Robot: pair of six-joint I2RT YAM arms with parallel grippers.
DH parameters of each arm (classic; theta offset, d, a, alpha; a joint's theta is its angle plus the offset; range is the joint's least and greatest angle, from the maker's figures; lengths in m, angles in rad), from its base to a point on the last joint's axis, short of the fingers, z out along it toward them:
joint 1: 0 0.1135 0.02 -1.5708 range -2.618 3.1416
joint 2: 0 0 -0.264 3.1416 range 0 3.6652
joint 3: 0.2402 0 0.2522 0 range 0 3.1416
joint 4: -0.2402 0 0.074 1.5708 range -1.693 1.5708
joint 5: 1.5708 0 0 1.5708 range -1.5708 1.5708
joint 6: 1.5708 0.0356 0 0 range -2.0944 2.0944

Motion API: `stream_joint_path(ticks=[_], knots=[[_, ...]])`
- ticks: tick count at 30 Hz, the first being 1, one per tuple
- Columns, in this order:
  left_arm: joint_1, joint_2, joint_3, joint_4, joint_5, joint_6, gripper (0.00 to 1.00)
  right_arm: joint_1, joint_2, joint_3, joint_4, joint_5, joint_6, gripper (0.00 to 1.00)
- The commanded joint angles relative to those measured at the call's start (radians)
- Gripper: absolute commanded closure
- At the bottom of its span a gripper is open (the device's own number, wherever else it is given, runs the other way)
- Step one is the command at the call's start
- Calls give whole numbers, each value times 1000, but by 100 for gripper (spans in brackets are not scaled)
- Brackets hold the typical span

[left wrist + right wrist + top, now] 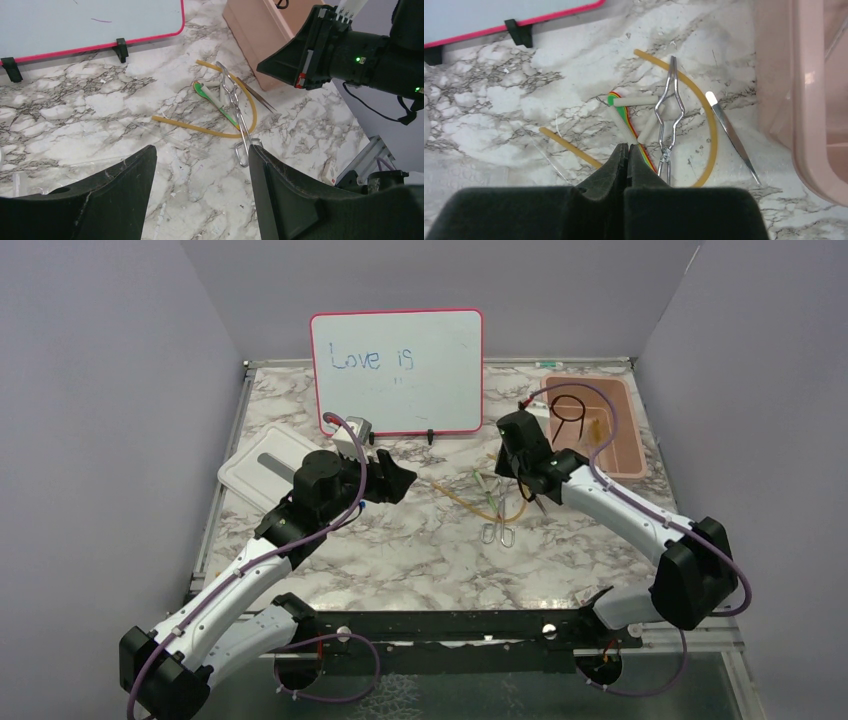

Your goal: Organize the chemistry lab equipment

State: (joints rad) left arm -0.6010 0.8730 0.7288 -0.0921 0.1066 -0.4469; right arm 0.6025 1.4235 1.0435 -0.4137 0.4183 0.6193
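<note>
An amber rubber tube [710, 125] lies curved on the marble table, also seen from above [468, 502] and in the left wrist view [200, 128]. Metal forceps [668, 112] [235, 105] [497, 530] lie across it, next to short white tubes [634, 101] and a green-edged strip [613, 100]. Thin tweezers [731, 135] lie near the pink tray [814, 100]. A black wire ring [568, 408] lies in that tray [628, 440]. My right gripper [626, 146] [537, 502] is shut and empty, above the pile. My left gripper [201, 150] [405, 480] is open and empty, left of the pile. No blue-capped tubes or vial show.
The red-framed whiteboard [400, 360] stands at the back, its feet showing in the left wrist view [120, 50]. A white rectangular lid [255, 470] lies at the table's left. The right arm [350, 50] hangs over the pile, beside the tray [260, 35].
</note>
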Motion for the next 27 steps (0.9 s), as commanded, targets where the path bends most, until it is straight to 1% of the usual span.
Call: stream_joint_path(ticks=[1,3,4,6,7,9,15,21,27], knots=[[7,-7,-4,23,-13,7,30,-3,-37,31,32,-25,-99,99],[7,-8,-5,22,-13,5,30,-1,-21,32,19,-21,-93,98],[8,-8,-5,22,-12,5,30,-2,-7,29,8,-22,-75,92],[7,-9,-4,20,-12,4,30,-2,32,25,-20,-16,-35,76],[7,-9,-5,21,-13,5,30,-2,53,23,-40,-13,-15,71],[7,-11,-7,22,-12,5,30,-2,97,26,-87,-8,30,66],[8,-5,-6,21,-9,4,30,-3,207,17,-143,53,136,65],[7,-6,-6,21,-11,5,30,-2,293,14,-123,56,164,62],[7,-7,-5,17,-14,6,30,-14,344,0,-97,57,210,63]])
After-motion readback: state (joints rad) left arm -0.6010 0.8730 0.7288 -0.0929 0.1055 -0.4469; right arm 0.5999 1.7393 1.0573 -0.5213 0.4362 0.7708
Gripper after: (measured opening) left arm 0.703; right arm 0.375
